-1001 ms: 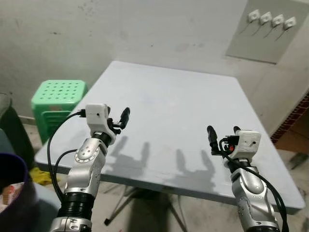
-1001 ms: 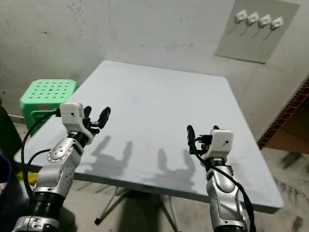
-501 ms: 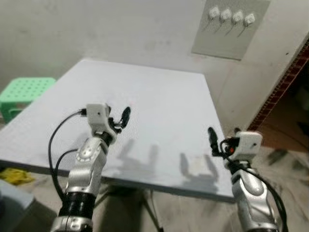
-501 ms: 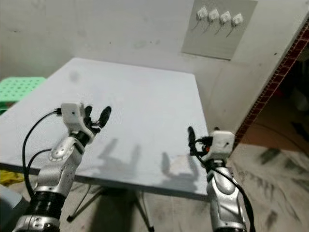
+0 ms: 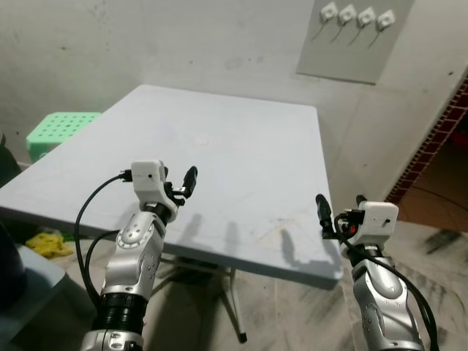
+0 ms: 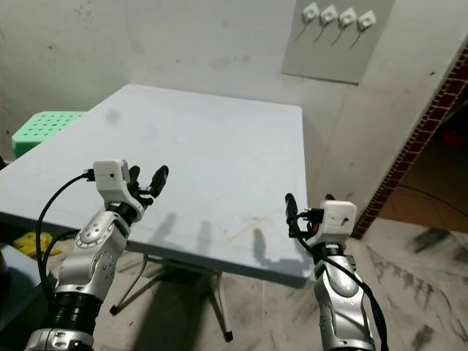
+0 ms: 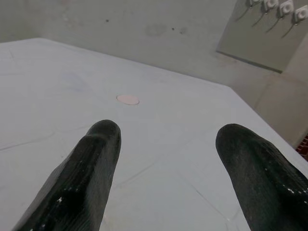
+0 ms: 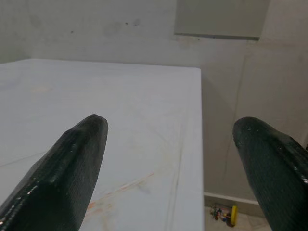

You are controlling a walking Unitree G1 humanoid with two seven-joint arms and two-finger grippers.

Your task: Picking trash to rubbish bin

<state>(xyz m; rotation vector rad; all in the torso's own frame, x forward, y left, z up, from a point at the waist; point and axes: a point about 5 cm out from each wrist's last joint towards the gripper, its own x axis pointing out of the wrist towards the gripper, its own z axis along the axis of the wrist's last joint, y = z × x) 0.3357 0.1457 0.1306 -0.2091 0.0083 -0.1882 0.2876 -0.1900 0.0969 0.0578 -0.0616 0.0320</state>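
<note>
A crumpled yellow scrap (image 5: 44, 241) lies on the floor under the table's left edge. A small pale pink disc (image 7: 127, 99) sits on the grey-white table (image 5: 241, 146), ahead of my left gripper. My left gripper (image 5: 179, 181) is raised over the table's near left part, open with nothing between its fingers (image 7: 91, 168). My right gripper (image 5: 340, 208) hovers at the table's near right corner, also open and holding nothing. A dark rounded shape (image 5: 9, 267) sits at the far left edge; I cannot tell what it is.
A green plastic stool (image 5: 58, 128) stands left of the table by the wall. A grey wall panel with white hooks (image 5: 358, 36) hangs behind. A brick edge (image 5: 439, 139) borders bare floor on the right. Small coloured bits (image 8: 226, 214) lie by the wall's foot.
The whole picture has swung to the right, so the camera turned; the table's right edge and floor beyond now show. Both arms keep the same raised pose with open grippers.
</note>
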